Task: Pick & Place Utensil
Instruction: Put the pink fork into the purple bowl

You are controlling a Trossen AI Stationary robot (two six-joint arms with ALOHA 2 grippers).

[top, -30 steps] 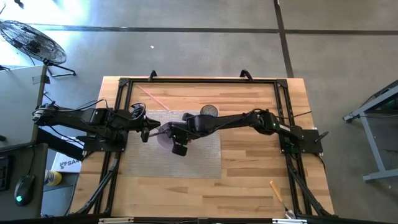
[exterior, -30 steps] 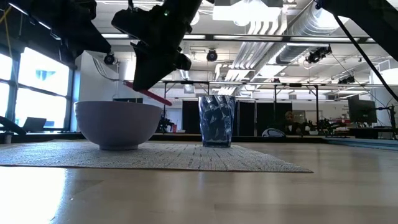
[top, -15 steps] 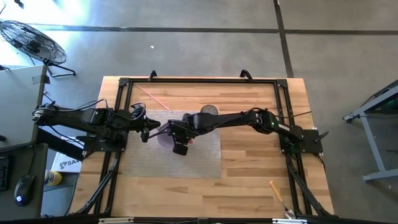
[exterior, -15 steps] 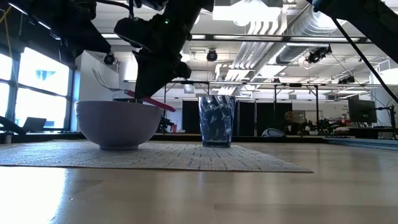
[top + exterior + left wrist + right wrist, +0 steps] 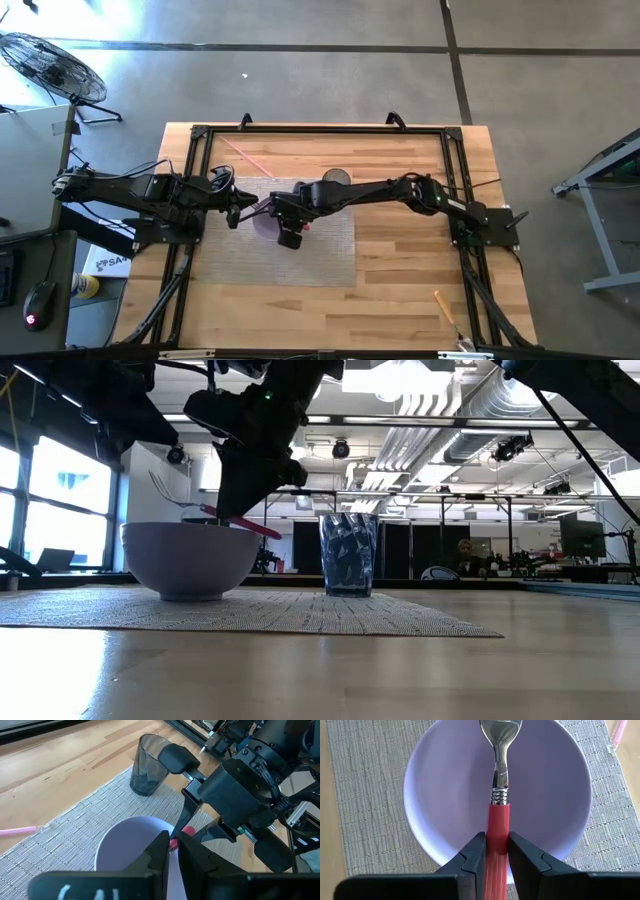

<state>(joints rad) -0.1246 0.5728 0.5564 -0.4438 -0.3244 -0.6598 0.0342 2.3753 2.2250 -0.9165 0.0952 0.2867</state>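
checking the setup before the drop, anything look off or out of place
Mostly no. The right gripper holds the red-handled fork over the lavender bowl; the glass stands upright. One oddity: a pink straw lies loose on the wood beside the placemat.

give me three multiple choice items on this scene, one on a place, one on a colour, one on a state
1. Where is the right tool?
A. above the bowl
B. above the glass
C. off the mat

2. What colour is the utensil handle?
A. blue
B. red
C. green

3. What state is the right tool in?
A. open and empty
B. shut on the utensil
C. shut on the glass

Answers:
1 A, the right wrist view looks down into the bowl.
2 B, the handle is red below a metal head.
3 B, both fingers press the handle.
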